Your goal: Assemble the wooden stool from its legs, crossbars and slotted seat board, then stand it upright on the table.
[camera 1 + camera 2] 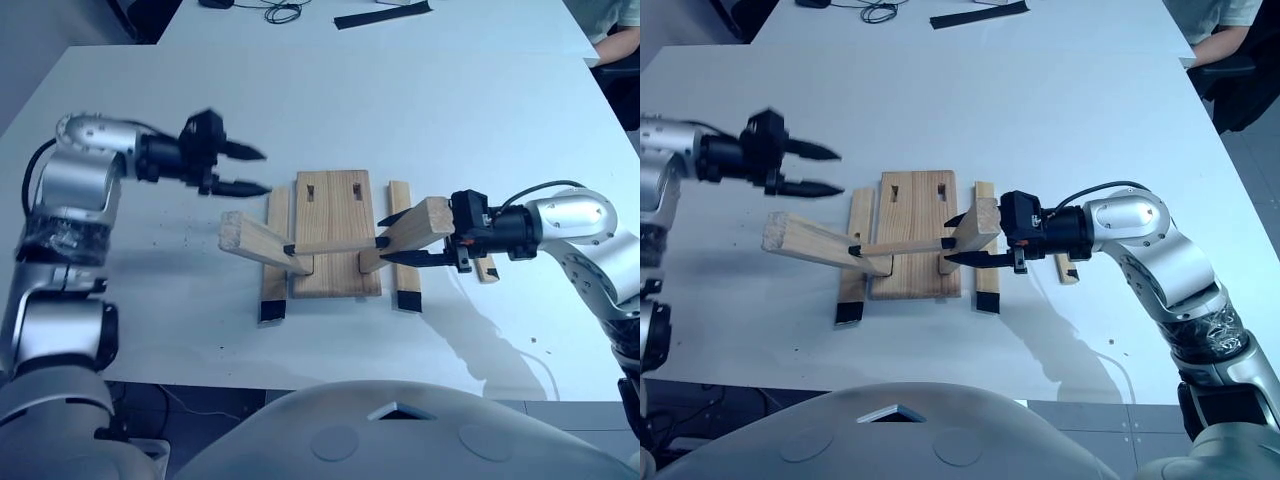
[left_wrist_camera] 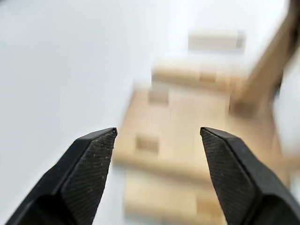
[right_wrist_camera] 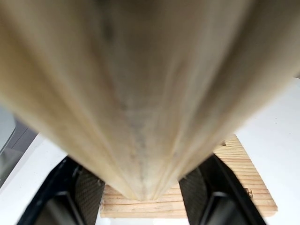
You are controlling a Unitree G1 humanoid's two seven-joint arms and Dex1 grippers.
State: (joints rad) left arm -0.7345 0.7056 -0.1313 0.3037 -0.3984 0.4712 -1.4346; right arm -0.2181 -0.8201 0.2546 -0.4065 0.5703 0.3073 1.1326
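The slotted seat board [image 1: 335, 225] lies flat on the white table [image 1: 150, 300], its two slots toward the far end. On it stands a sub-assembly: a left leg [image 1: 260, 243] and a right leg [image 1: 418, 226] joined by a thin crossbar [image 1: 335, 244]. My right gripper [image 1: 388, 240] is shut on the right leg, which looms close in the right wrist view as a wide wooden leg [image 3: 140, 93] between dark fingers [image 3: 89, 187]. My left gripper [image 1: 252, 170] hovers open just left of the board's far end, above the left leg, holding nothing; its fingertips [image 2: 105, 140] stand well apart.
Two loose wooden bars with black ends lie flat beside the board, one on the left [image 1: 274, 270] and one on the right [image 1: 403, 270]. A short wooden piece [image 1: 487, 270] rests under my right wrist. Cables and a black strip [image 1: 382, 14] lie at the far edge.
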